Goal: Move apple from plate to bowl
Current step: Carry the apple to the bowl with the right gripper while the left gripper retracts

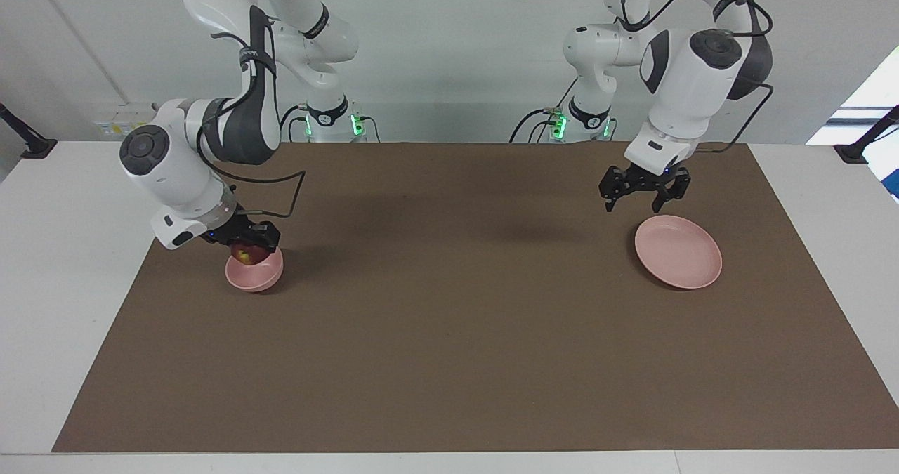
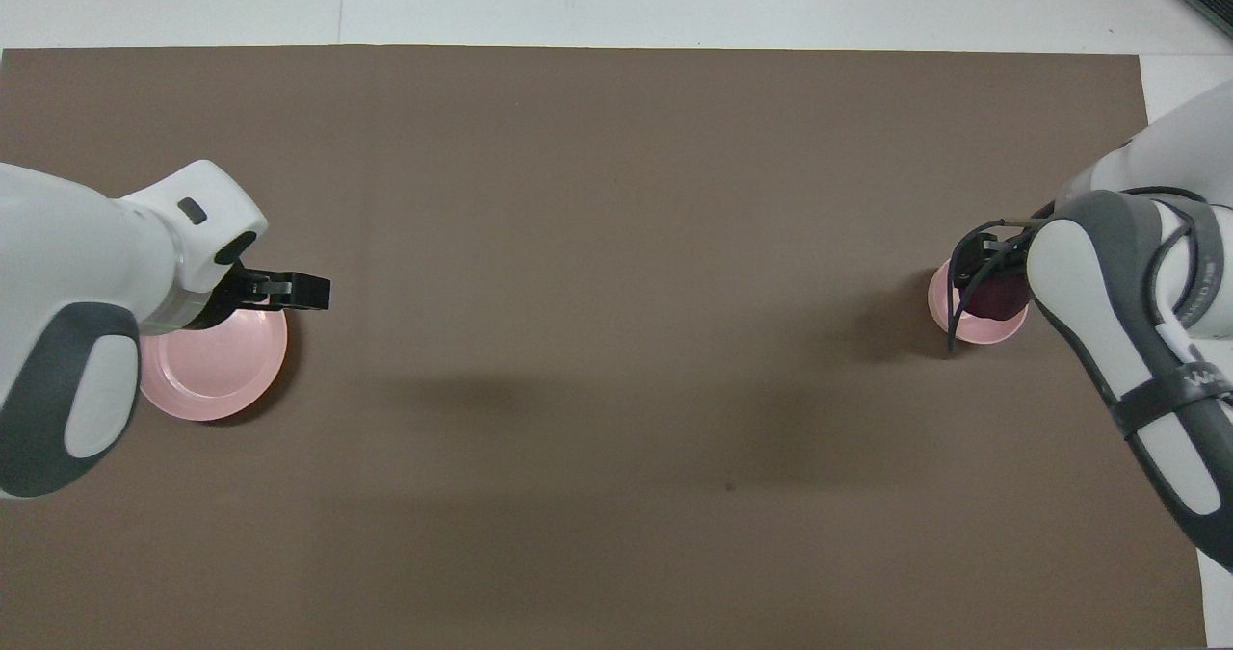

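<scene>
The apple [image 1: 244, 254], small, round and dark red with a yellowish spot, is held above the deep pale pink bowl [image 1: 256, 274] at the right arm's end of the counter [image 1: 449, 333], the right gripper [image 1: 247, 243] pinching it. Placing looks nearly done; next, the fingers need to lower the apple into the bowl. The left gripper [image 1: 643, 192], spread, is moving past the edge of the flat, smooth pink plate [image 1: 678, 251], now bare, on the matte brown mat [image 1: 449, 390].

Right pincer [image 1: 246, 244] bent low and clamped; left pincer [image 1: 644, 192] hangs spread.
</scene>
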